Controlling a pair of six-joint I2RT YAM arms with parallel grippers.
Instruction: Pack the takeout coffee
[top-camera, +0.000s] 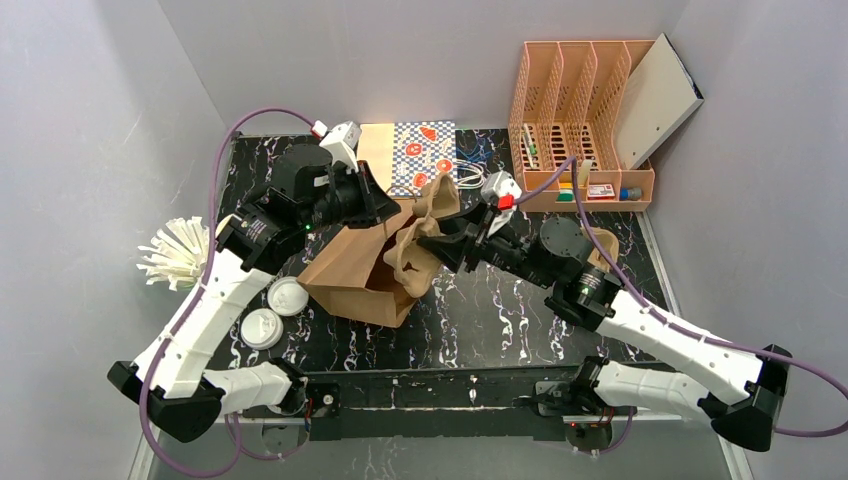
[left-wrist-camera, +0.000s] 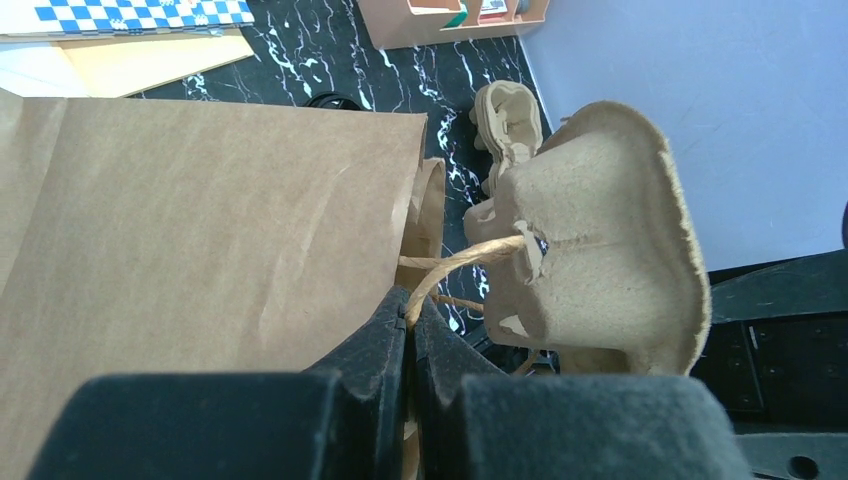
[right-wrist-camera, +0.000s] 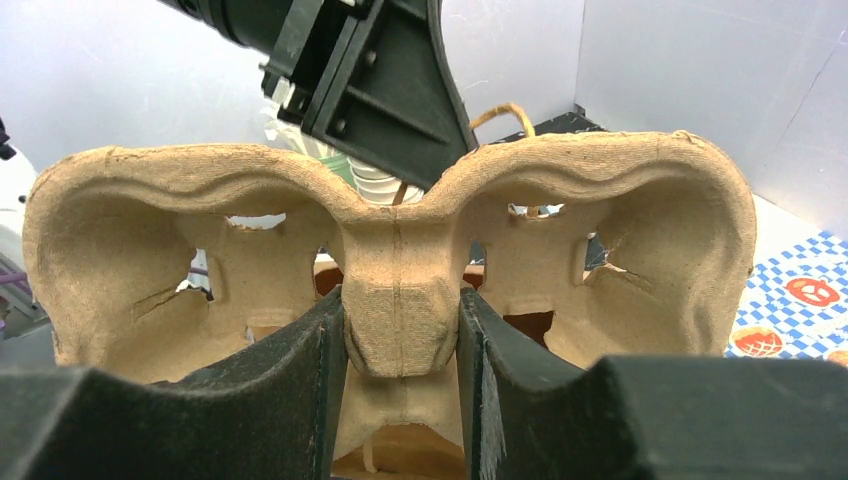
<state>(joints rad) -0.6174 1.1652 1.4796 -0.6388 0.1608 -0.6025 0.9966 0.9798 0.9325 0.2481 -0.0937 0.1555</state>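
My right claw (right-wrist-camera: 400, 320) clamps the cardboard tray (right-wrist-camera: 600, 230), my left claw (left-wrist-camera: 410, 315) nips the bag handle (left-wrist-camera: 460, 262); coffee cups (top-camera: 285, 297) likely squash, grip beneath lids.

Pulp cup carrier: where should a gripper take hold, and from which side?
Take the pulp cup carrier by its narrow central ridge between the two wells, coming from its edge, a finger either side. The wells look too wide and thin-walled to pinch; the right gripper holds it this way.
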